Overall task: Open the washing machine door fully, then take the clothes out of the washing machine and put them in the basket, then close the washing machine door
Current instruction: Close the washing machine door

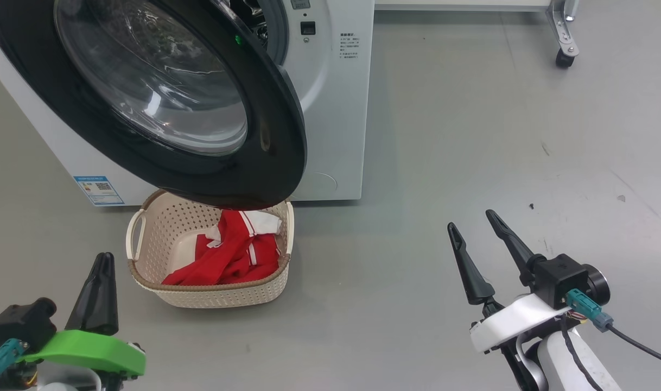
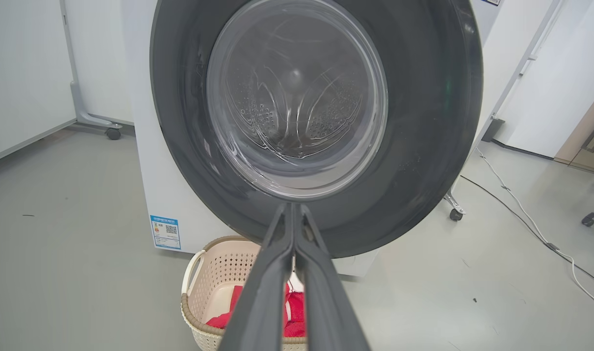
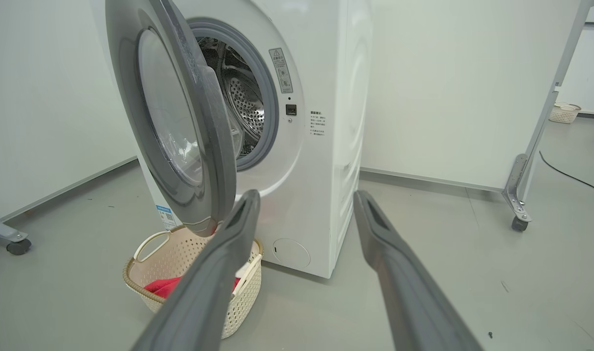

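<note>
The white washing machine point(image 1: 330, 108) point(image 3: 326, 146) stands ahead with its black-rimmed door point(image 1: 162, 98) point(image 2: 316, 122) point(image 3: 180, 126) swung part way out over the basket. The cream basket point(image 1: 146, 239) point(image 2: 214, 273) point(image 3: 180, 248) sits on the floor below the door. Red clothes point(image 1: 233, 255) point(image 2: 297, 312) point(image 3: 165, 286) with white trim lie inside it. My left gripper point(image 1: 103, 260) point(image 2: 293, 210) is shut and empty, low at the left, its tips pointing at the door's lower rim. My right gripper point(image 1: 471, 218) point(image 3: 304, 197) stands open and empty over bare floor to the right.
Grey floor point(image 1: 471, 136) stretches right of the machine. A metal frame leg on a caster point(image 1: 564, 49) point(image 3: 519, 214) stands at the back right. Cables point(image 2: 531, 224) run across the floor. Another caster foot point(image 2: 112, 132) stands behind the machine's left.
</note>
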You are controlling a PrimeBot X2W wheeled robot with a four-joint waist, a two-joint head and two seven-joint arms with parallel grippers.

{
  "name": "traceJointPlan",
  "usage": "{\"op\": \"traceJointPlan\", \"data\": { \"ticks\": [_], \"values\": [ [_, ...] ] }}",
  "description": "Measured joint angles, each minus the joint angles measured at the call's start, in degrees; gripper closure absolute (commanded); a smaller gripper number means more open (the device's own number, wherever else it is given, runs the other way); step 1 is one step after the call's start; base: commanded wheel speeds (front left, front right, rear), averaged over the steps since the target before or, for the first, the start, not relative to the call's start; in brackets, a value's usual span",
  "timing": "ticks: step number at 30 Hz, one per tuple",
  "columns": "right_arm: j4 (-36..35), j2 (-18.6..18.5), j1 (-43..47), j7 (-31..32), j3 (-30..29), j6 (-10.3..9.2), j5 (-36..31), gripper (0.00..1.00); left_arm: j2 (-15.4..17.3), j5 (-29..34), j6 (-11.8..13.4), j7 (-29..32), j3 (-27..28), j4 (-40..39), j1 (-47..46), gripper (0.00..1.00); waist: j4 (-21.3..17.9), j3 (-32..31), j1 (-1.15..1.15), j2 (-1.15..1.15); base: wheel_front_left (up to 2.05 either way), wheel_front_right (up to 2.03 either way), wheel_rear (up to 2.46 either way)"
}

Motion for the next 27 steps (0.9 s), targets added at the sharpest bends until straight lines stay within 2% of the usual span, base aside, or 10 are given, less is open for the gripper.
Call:
{"op": "traceJointPlan", "data": {
  "ticks": [3,27],
  "values": [
    [0.00,0.00,0.03,0.00,0.00,0.00,0.00,0.00,-0.88,0.43,0.60,0.00,0.38,-0.43,0.16,0.00,0.11,0.06,0.00,0.00,0.00,0.00,0.00],
    [0.10,0.03,0.07,0.00,0.10,0.00,0.00,0.00,-3.97,5.13,0.11,0.00,1.89,-2.21,1.66,0.00,0.39,0.17,0.00,0.00,0.00,0.00,0.00]
  ]
}}
